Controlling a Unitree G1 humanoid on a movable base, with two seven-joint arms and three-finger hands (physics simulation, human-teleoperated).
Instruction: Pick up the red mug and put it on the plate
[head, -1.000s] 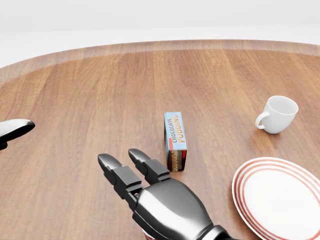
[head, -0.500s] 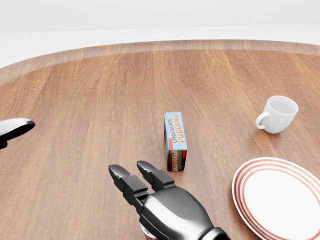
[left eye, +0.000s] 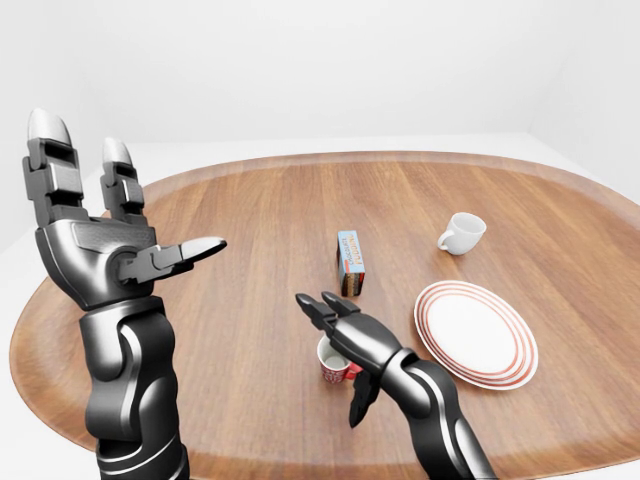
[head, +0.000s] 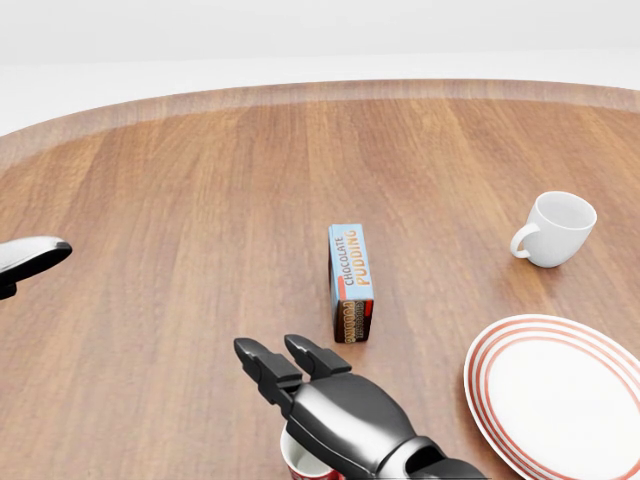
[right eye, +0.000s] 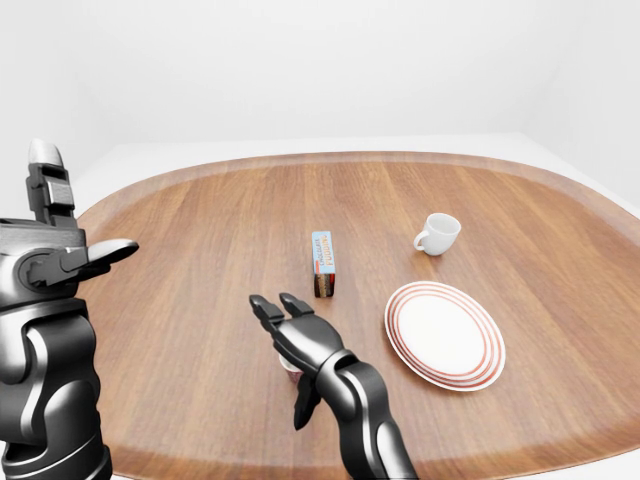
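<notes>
The right hand (left eye: 352, 338) hovers over the red mug (left eye: 333, 362), palm down, its fingers (left eye: 318, 308) stretched out straight and spread past the mug's far rim, its thumb hanging down on the near right side. Nothing is in its grip; whether the palm touches the rim cannot be told. The mug stands upright on the wooden surface (left eye: 250, 250), directly beneath the palm, and in the head view its left part shows under the hand.

The main risk, as I judge it, is a bad closure. The fingers reach well beyond the mug, so curling them from here could sweep the rim and tip the mug or push it toward the view's bottom edge instead of wrapping it. The hand hides most of the mug, so the handle's direction is hard to read, and a thumb landing on it could twist the mug.

Just beyond the fingertips stands the chocolate pudding box (head: 350, 282), upright on a narrow end; a forward drift of the fingers could knock it over. The plate (left eye: 476, 332) lies to the right of the fingers, near but apart from the mug, so a low carry could clip its rim. A white cup (left eye: 462, 232) sits beyond the plate.

The left hand (left eye: 95, 235) is raised well to the left, fingers open, holding nothing.
</notes>
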